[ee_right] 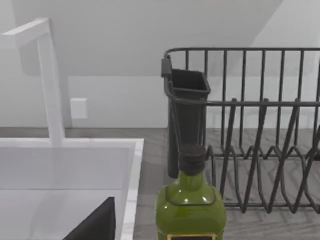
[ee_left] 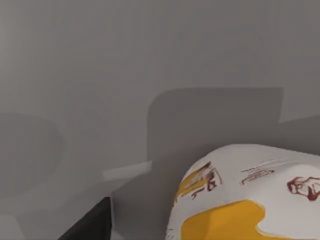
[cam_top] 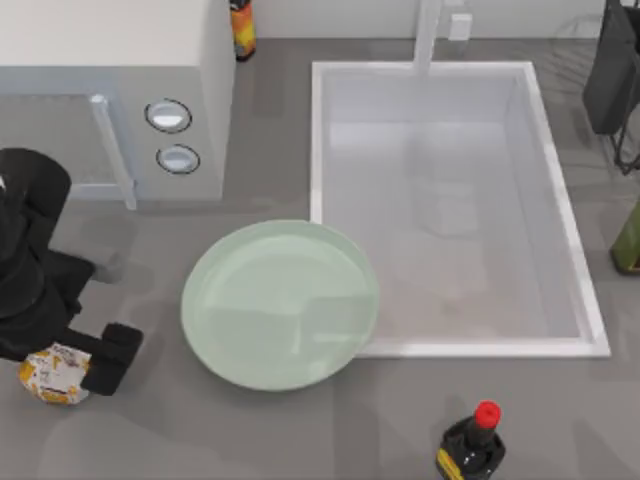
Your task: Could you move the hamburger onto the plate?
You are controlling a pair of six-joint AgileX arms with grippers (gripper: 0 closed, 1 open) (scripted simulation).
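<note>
Looking across the grey table (cam_top: 300, 430), largest first: white sink basin (cam_top: 590, 300) taking up the right half, a white boxy appliance (cam_top: 110, 60) with two round dials at back left. Between them, toward the front, the plate (cam_top: 280, 305), pale mint, bare, its right edge touching or slightly overlapping the sink's front left corner. Right arm out of the top view, in front of the dish rack (ee_right: 260, 140); its wrist camera faces a green bottle (ee_right: 192, 205) and the faucet, and I cannot tell how its jaws stand. A dark, red-capped bottle (cam_top: 472, 445) stands at the front, right of the plate. Left gripper (cam_top: 70, 365) is down at the front left corner with the hamburger (cam_top: 55, 373) between its fingers; one finger (cam_top: 112, 357) sits against the wrapper's plate side, the other hidden under the arm. Jaws look pinched on the wrapper, though whether it is lifted off the table I can't say. Wrist camera shows the printed paper (ee_left: 250, 195) close up. Step in hand, as I read it: the grasp, carry not begun. Next move calls for a lift high enough to clear the plate's rim, a sweep rightward over the dish centre, then a gentle release.
</note>
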